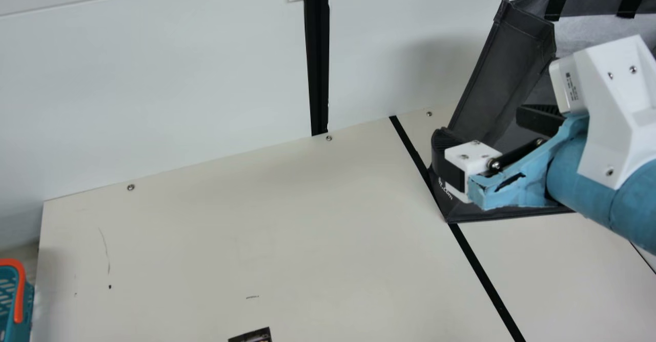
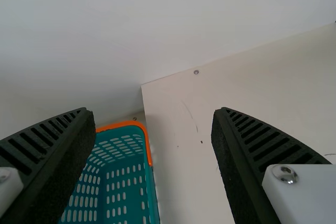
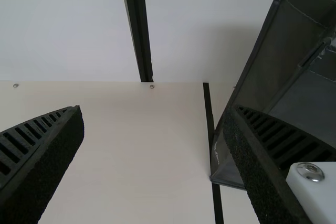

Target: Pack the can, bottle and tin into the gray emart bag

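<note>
Partly hidden gray bag, mouth up, seemingly upright

Perhaps a lab: robot arm, panels

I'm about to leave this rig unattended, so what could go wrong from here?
The open right gripper is close to the gray bag; a sideways move might shove or snag it. The bag's side panel slants and looks soft, so it could fold under contact. The open left gripper could bump the teal basket if lowered carelessly.
</note>
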